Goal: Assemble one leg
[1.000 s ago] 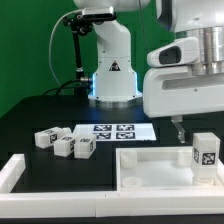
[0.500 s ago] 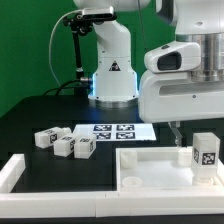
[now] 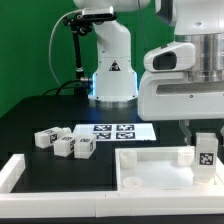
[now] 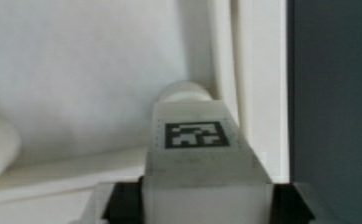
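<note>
A leg (image 3: pixel 206 152), a chunky white post with a black-and-white tag, stands upright at the near right corner of the large flat white panel (image 3: pixel 150 165). My gripper (image 3: pixel 198 136) reaches down over the leg from above and is shut on it. In the wrist view the leg (image 4: pixel 197 135) fills the gap between my two dark fingers (image 4: pixel 128 202), with the panel (image 4: pixel 71 80) beneath it. Three more legs (image 3: pixel 63 146) lie loose at the exterior view's left.
The marker board (image 3: pixel 113 130) lies on the black table behind the panel. A white L-shaped rail (image 3: pixel 18 176) runs along the front and left. The robot base (image 3: pixel 112 70) stands at the back.
The visible finger has shifted toward the exterior view's right, closer to the leg. The leg stays in about the same place on the panel.
</note>
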{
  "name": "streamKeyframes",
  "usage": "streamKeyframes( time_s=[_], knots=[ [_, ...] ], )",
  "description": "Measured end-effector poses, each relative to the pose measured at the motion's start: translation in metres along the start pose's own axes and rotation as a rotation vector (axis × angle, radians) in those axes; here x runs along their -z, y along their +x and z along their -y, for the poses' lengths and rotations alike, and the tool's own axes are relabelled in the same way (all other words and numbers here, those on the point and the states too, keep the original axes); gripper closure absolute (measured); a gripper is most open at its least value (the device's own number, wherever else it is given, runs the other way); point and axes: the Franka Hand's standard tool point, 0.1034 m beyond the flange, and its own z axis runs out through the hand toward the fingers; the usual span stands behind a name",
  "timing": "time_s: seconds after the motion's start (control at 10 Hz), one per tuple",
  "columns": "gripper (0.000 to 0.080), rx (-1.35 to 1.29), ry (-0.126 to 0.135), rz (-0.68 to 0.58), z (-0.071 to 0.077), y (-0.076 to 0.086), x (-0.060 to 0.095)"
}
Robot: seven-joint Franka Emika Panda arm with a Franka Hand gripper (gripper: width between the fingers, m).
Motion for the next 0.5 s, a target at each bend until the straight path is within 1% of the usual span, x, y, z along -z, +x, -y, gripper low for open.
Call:
streamKeyframes(
  time_s=[0.2, 0.4, 0.5],
  knots=[
    [0.0515, -0.204, 0.012, -0.034, 0.0001, -0.0006, -0.0003],
    [0.0515, -0.584, 0.068, -0.050, -0.0004, -0.0015, -0.0011],
    [0.0514, -0.718, 0.086, -0.057, -0.0010, -0.0023, -0.0012]
  ],
)
